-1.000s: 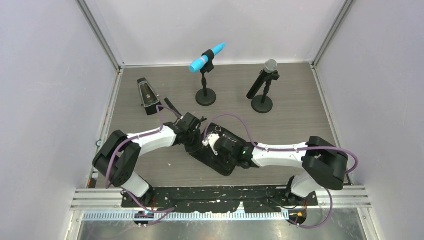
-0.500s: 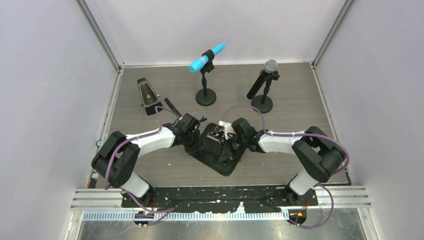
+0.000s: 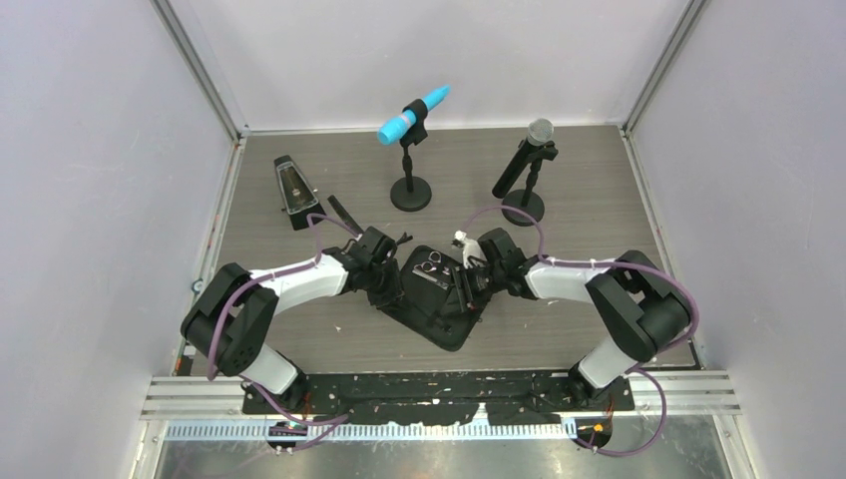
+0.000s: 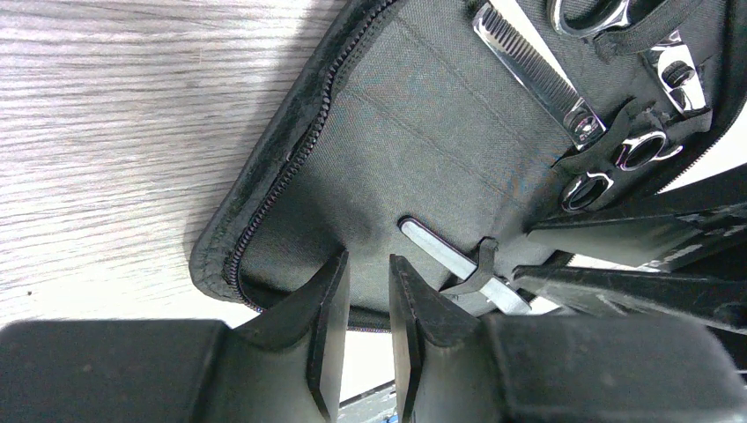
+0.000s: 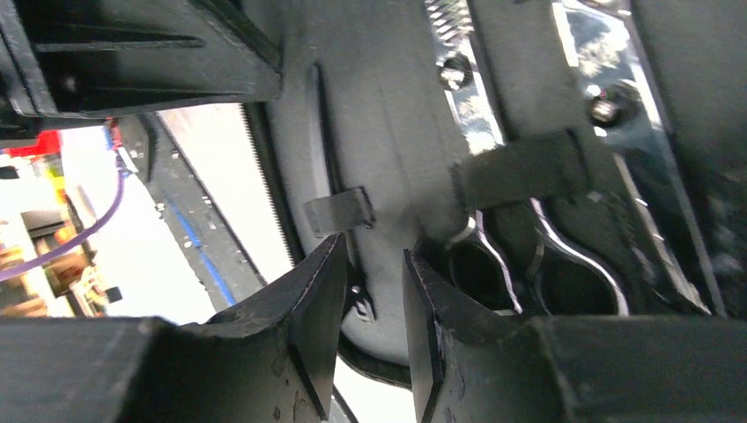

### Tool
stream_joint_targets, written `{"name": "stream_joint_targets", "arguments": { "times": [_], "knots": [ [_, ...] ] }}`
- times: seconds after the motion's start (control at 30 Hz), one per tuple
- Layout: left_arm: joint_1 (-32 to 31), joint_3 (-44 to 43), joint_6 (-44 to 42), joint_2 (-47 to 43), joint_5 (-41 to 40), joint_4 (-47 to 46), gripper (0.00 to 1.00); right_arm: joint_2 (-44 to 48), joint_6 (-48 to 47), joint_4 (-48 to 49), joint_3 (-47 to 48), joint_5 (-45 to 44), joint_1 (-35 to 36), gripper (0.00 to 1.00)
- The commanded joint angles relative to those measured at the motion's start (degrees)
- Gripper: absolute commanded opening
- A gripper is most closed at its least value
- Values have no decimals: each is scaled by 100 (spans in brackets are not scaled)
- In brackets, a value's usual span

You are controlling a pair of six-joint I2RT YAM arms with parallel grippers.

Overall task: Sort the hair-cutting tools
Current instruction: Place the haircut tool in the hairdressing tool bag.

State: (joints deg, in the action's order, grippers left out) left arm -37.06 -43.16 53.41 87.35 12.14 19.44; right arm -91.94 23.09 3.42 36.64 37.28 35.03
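So, left gripper (image 4: pixel 370 295) first: its 2 fingers (image 4: pixel 326 304) stand a narrow slit apart right at the zipped rim of the open case (image 4: pixel 423 132). I honestly can't tell if they're pinching the fabric or just sitting over it. The right gripper (image 5: pixel 372 291) is parted a little too. Only case lining shows in the gap, nothing clamped. It hangs over the inside of the case, just beside a small elastic loop (image 5: pixel 339 211) and the ring handles of the scissors (image 5: pixel 493 273).

Both silver scissors sit inside the case under elastic straps. In the left wrist view, 1 pair shows a toothed blade (image 4: pixel 528 66), and a thin silver strip (image 4: pixel 436 251) is tucked under another loop close to the left fingers.

From above, the case lies open mid-table (image 3: pixel 599 249) with the left arm at its left edge and the right arm at its right. A thin black piece (image 3: pixel 337 212) lies on the table outside the case, near the metronome (image 3: pixel 292 188); it's too small for me to say which tool. At the back stand a blue microphone (image 3: pixel 412 113) and a black microphone (image 3: pixel 527 160).
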Motion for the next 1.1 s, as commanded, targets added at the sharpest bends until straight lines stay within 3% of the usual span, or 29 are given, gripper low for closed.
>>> {"name": "stream_joint_targets", "arguments": {
  "times": [0.0, 0.17, 0.4, 0.67, 0.87, 0.93, 1.07],
  "knots": [
    [0, 220, -85, 43, -177, 288, 26, 472, -471, -960, -158, -1281, -13, 40],
    [2, 194, -94, 45, -177, 288, 26, 1569, -877, -1058, -220, -1764, 518, 44],
    [5, 189, -102, 19, -186, 297, 26, 2423, -955, 263, -1105, -2203, 1302, 47],
    [0, 208, -120, -40, -177, 290, 25, 2304, -960, 1863, -1924, -3298, 2117, 51],
    [-3, 270, -96, -93, -177, 258, 26, 1627, -903, 2682, -2096, -3944, 2260, 51],
    [2, 289, -73, -119, -178, 238, 25, 1409, -779, 2813, -2098, -3928, 2285, 48],
    [1, 331, -3, -177, -203, 233, 25, 1355, -212, 2708, -2115, -3820, 2285, 31]
  ]
}}
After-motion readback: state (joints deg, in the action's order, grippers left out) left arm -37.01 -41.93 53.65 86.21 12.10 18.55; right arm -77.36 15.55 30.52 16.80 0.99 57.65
